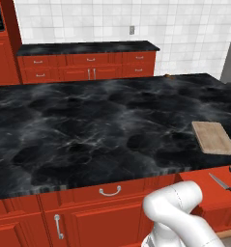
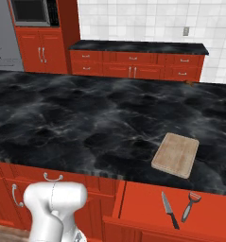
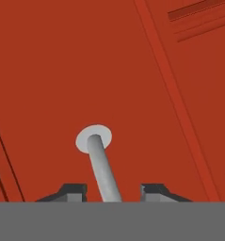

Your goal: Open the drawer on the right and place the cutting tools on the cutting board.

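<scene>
In the pulled-out drawer [image 2: 147, 201], the knife [image 2: 169, 210] and peeler [image 2: 189, 207] are seen lying lengthwise, just before the cutting board [image 2: 176, 154] on the tabletop [image 2: 86, 123]. The pincer [image 3: 112, 192] is spread narrowly around the handle [image 3: 102, 167], unclamped.

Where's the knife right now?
The knife lies in the open drawer at the right base view's lower right, beside the peeler and just below the cutting board.

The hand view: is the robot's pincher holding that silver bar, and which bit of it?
Not gripped: the gripper is open, its dark fingertips apart on either side of the curved silver handle of the glossy red drawer, near one mounting end.
</scene>
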Robot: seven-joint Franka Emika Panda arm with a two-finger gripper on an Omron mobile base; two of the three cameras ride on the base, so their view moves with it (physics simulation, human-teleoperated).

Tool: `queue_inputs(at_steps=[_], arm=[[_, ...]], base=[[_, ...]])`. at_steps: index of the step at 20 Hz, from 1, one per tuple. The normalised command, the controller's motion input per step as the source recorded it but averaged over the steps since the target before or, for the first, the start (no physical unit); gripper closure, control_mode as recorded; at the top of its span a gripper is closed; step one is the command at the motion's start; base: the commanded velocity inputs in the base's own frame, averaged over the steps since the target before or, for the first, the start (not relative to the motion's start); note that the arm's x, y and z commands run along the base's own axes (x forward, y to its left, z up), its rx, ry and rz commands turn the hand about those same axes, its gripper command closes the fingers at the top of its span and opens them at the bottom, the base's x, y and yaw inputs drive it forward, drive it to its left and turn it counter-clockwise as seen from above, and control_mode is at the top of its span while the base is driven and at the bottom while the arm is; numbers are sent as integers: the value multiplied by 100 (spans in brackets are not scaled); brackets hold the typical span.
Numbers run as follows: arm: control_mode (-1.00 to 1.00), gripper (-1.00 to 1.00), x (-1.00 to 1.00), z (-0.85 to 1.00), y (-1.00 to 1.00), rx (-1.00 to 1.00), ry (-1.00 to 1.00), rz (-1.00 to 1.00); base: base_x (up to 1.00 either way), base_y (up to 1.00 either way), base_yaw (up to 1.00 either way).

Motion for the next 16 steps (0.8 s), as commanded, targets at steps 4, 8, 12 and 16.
queue_inputs(at_steps=[4, 8, 12, 16], arm=[[-100, -100, -71, 21, 0, 0, 0, 0], [-100, -100, -97, 26, -1, 1, -2, 0], [-100, -100, -98, 53, -2, 0, -1, 0], [-100, -100, -100, 62, -1, 0, -1, 0]], base=[[0, 0, 0], [0, 0, 0], [0, 0, 0], [0, 0, 0]])
